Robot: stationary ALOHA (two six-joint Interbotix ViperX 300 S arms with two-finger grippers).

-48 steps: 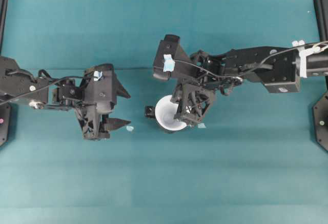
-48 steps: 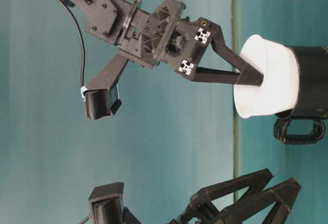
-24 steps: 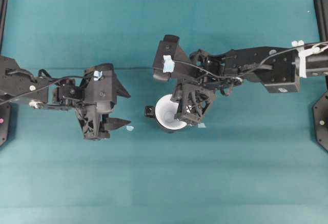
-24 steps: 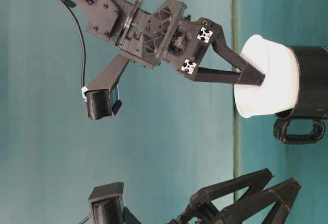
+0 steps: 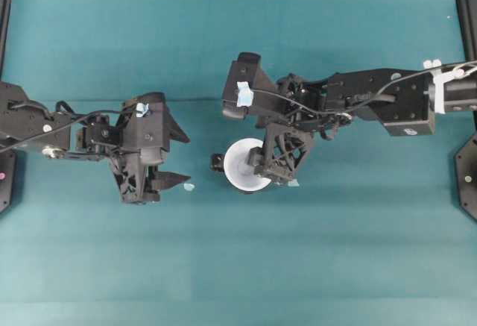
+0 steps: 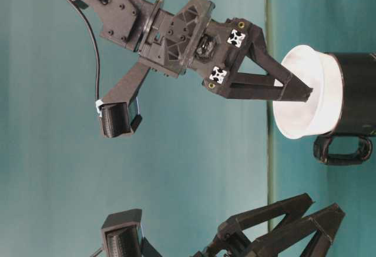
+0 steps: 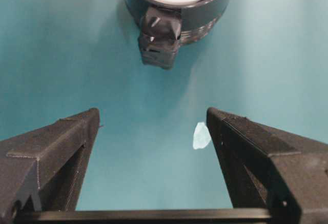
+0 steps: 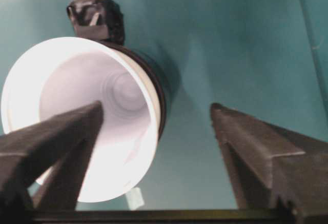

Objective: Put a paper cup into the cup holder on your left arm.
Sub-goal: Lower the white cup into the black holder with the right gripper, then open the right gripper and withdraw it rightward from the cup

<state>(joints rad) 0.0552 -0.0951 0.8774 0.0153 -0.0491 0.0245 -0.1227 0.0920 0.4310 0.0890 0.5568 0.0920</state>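
Right pincer [image 6: 296, 87] spread wide, one finger inside the paper cup [image 6: 305, 95], gripping nothing. Cup sits nested in the cup holder [image 6: 355, 92]. Left pincer [image 5: 175, 160] open, idle beside holder. I judge only retraction remains.

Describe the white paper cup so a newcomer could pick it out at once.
Start at the teal table and find its middle, just below the right gripper. A glossy black cylindrical cup holder stands there, and the white tapered paper cup sits in it. It is the only large white, round-rimmed thing among black parts.
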